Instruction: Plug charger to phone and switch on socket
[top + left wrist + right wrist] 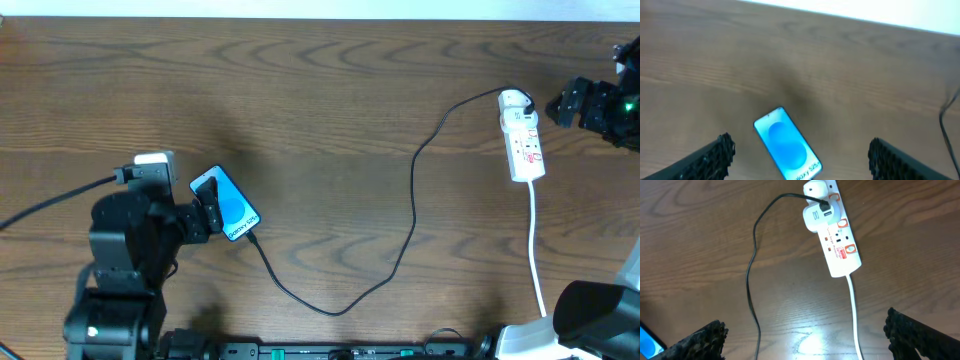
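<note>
The phone [226, 203] lies on the wooden table with its blue screen up, and it also shows between the fingers in the left wrist view [787, 145]. My left gripper [208, 213] hovers open at the phone's left edge, holding nothing. The black charger cable [413, 205] runs from a white adapter [514, 100] on the socket [524, 140] in a long loop to the phone's lower end. I cannot tell if the tip is seated. My right gripper [553, 107] stands open just right of the socket's far end. The right wrist view shows the socket [836, 240] and cable [751, 275] ahead of the open gripper [805, 337].
The socket's white cord [536, 250] runs down to the table's front edge, also seen in the right wrist view [855, 315]. The right arm's base [590, 315] sits at the lower right, the left arm's body [125, 250] at the lower left.
</note>
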Tool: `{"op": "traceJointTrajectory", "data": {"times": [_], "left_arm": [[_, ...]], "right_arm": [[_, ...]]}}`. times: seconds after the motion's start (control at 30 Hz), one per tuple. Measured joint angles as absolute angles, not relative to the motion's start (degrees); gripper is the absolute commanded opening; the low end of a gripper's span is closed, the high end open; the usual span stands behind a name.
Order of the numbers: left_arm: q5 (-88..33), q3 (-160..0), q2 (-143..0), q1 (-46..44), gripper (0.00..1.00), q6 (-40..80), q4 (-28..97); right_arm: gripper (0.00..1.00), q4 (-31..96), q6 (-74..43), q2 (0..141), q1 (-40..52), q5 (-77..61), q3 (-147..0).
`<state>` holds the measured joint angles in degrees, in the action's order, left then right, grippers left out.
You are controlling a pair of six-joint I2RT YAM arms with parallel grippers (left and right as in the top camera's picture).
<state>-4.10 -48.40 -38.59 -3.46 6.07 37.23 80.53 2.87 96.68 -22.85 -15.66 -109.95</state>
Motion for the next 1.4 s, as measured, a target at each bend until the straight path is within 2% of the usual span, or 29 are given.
{"op": "traceJointTrajectory", "data": {"times": [0.33,1.07,1.4], "left_arm": [[-2.9,-32.4,-29.0,-3.4,0.88,5.9,22.3],[0.0,-19.3,-9.6,0.3,0.88,5.5,15.8],[-0.5,-11.0,-6.2,1.9,0.88,5.5,3.7]], "right_arm": [[0.99,80.5,2.9,96.7,-22.9,-15.7,-109.9],[0.99,80.6,2.9,96.7,-22.9,-15.7,-109.9],[0.99,80.6,2.9,96.7,-22.9,-15.7,-109.9]]}}
